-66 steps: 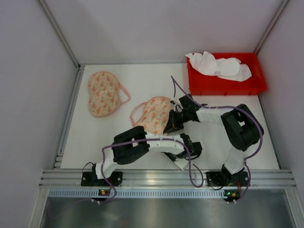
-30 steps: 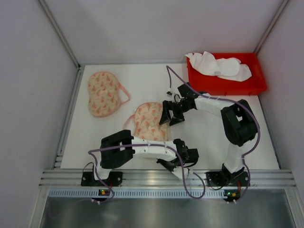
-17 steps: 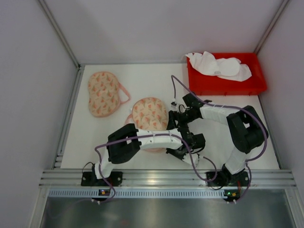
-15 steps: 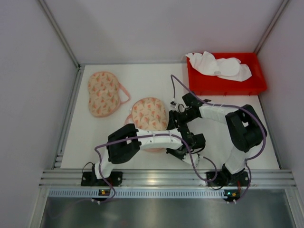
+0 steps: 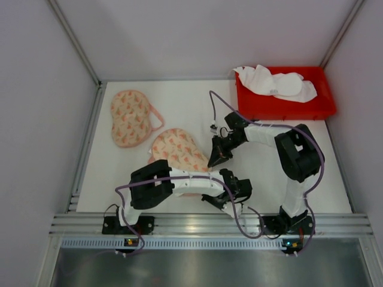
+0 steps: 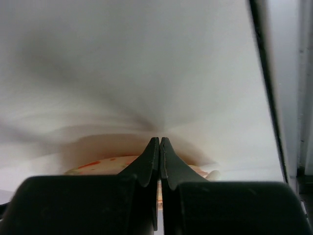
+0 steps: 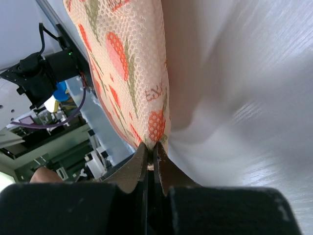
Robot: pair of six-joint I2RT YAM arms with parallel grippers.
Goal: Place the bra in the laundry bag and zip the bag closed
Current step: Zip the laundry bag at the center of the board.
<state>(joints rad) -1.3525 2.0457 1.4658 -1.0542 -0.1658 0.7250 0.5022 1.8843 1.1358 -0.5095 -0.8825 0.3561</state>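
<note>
The laundry bag (image 5: pixel 173 152) is peach mesh with a red tulip print and lies mid-table, partly under my left forearm. My right gripper (image 5: pixel 213 161) is shut on the bag's right edge; the right wrist view shows its jaws (image 7: pixel 152 147) pinching the mesh (image 7: pixel 122 63) with a small pale piece between them. My left gripper (image 5: pixel 230 203) is near the front edge with its jaws pressed together (image 6: pixel 159 139). Printed cloth (image 6: pixel 93 166) shows below them, and I cannot tell whether they pinch anything. White garments (image 5: pixel 275 82), apparently the bras, lie in the red bin.
A second peach printed item (image 5: pixel 130 118) with a pink strap lies at the back left. The red bin (image 5: pixel 281 110) stands at the back right. The metal front rail (image 5: pixel 209 224) runs just in front of the left gripper. Side walls enclose the table.
The bag has shifted left and now lies stretched diagonally. My right gripper has stayed on its edge and barely moved. My left gripper has drawn back toward the front edge.
</note>
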